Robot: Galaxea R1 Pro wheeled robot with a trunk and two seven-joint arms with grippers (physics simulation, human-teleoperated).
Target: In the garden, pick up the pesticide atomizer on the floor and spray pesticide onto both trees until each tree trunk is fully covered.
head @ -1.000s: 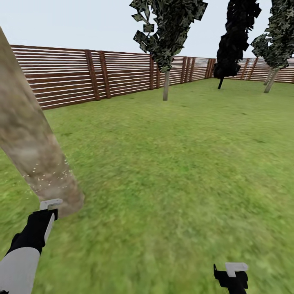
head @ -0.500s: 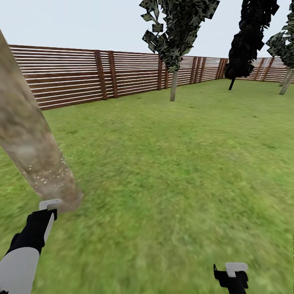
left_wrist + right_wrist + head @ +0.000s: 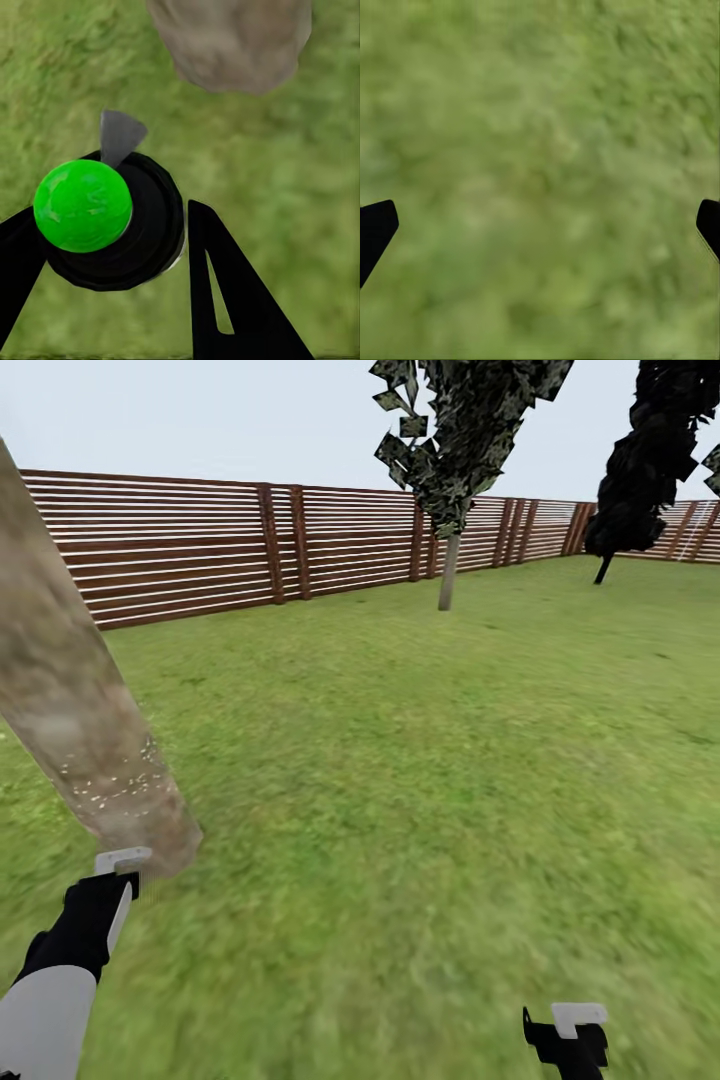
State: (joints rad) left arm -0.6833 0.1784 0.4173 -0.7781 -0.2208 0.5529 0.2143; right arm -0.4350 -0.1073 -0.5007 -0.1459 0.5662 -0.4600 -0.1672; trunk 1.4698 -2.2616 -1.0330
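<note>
Outdoors, green lawn point(image 3: 420, 780), slat fence point(image 3: 180, 550), seemingly speckled trunk point(image 3: 90, 750)

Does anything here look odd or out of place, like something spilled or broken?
Nothing looks broken. The one oddity is a band of fine white specks low on the thick tree trunk beside the left gripper, which is shut on the atomizer with its green ball top. The lawn and fence look normal.

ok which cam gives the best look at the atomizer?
The left wrist view: the atomizer, black-bodied with a green ball top and grey nozzle, sits between the left end effector fingers, near the base of the tree trunk. In the head view the arm hides the atomizer itself. The right wrist view looks at grass.
</note>
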